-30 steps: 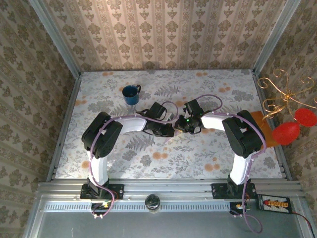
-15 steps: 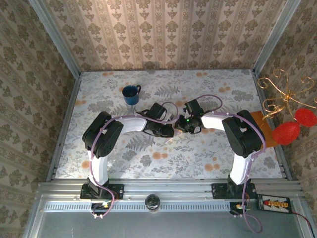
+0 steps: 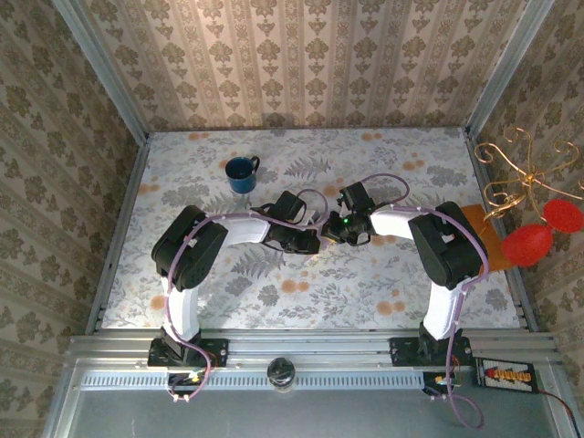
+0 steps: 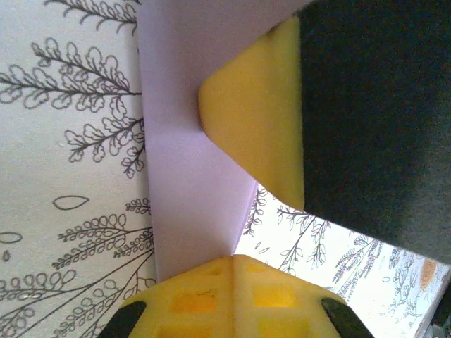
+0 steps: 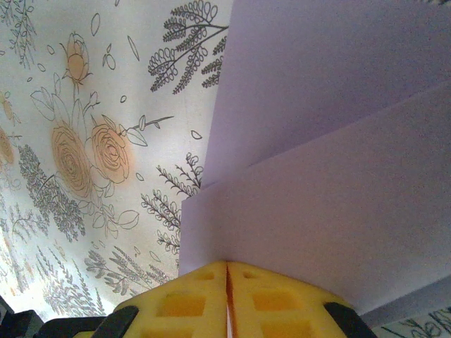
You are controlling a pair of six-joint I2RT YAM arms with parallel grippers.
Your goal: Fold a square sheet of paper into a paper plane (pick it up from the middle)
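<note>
Working with the left gripper (image 4: 232, 259) and right gripper (image 5: 227, 266) each clamped on an edge of the creased square sheet of paper (image 5: 338, 204) over the middle of the floral table (image 5: 42, 232), you should draw the layers taut and align their edges before pressing any crease.

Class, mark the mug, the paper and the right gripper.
Mug (image 3: 242, 172), top view, its middle.
Paper (image 5: 331, 211), right wrist view, nearer layer.
Right gripper (image 5: 227, 271), right wrist view, where its fingertips meet.
</note>
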